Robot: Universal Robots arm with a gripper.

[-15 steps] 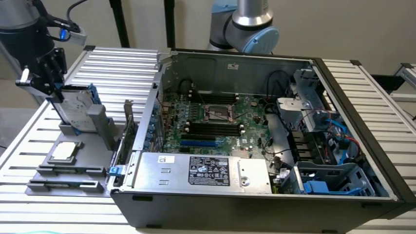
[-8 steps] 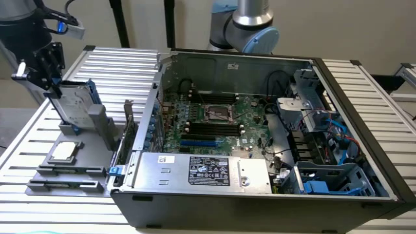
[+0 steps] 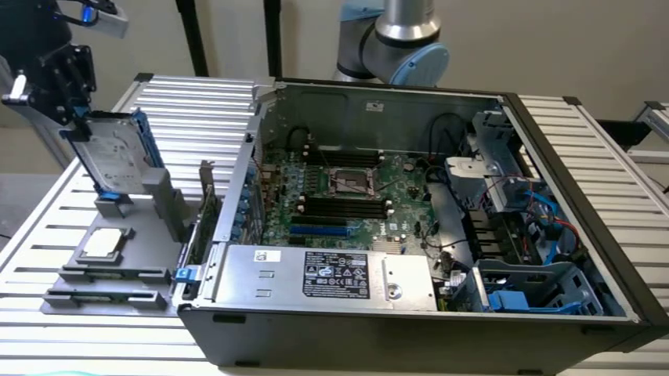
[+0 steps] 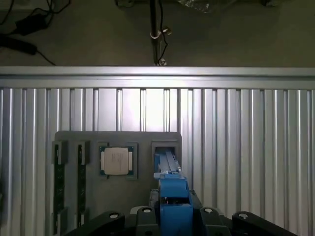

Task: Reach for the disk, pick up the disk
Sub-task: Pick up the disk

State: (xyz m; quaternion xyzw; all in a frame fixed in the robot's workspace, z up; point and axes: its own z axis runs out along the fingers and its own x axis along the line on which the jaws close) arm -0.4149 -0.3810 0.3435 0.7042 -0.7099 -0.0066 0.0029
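Disk (image 3: 113,157) (image 4: 169,164) – flat rectangular drive with a silver-grey metal face and a pale printed label, edged by a blue plastic bracket (image 4: 173,196). It stands on edge, leaning slightly, at the exterior view's left. Its lower end is at the slot of the grey holder (image 3: 159,196) (image 4: 142,189); whether it has cleared the slot cannot be told.

Gripper (image 3: 77,117) (image 4: 173,212) – black, blocky and matte. Its jaws are closed on the disk's upper end, pressed against either side of the blue bracket.

Holder – matte grey moulded fixture, stepped, with rectangular recesses. One recess seats a small square chip (image 3: 105,243) (image 4: 116,161) with a dull silver lid on a green border. Beside it, narrow green circuit strips (image 4: 59,189) lie in long slots.

Surface (image 3: 596,164) (image 4: 246,147) – ribbed aluminium, made of parallel bright slats with dark gaps between them.

Computer case (image 3: 418,333) – dark grey sheet-metal box lying on its side with the panel off, to the exterior view's right of the holder and just beside it.
- Green motherboard (image 3: 345,188) with black memory slots and a square socket.
- Bare steel power-supply box (image 3: 324,274) with a black-and-white label.
- Blue plastic drive cage (image 3: 533,291) in the near corner, with blue and red cables above it.

Robot arm (image 3: 403,35) – smooth cylindrical links in silver and pale blue-grey, rising behind the case.
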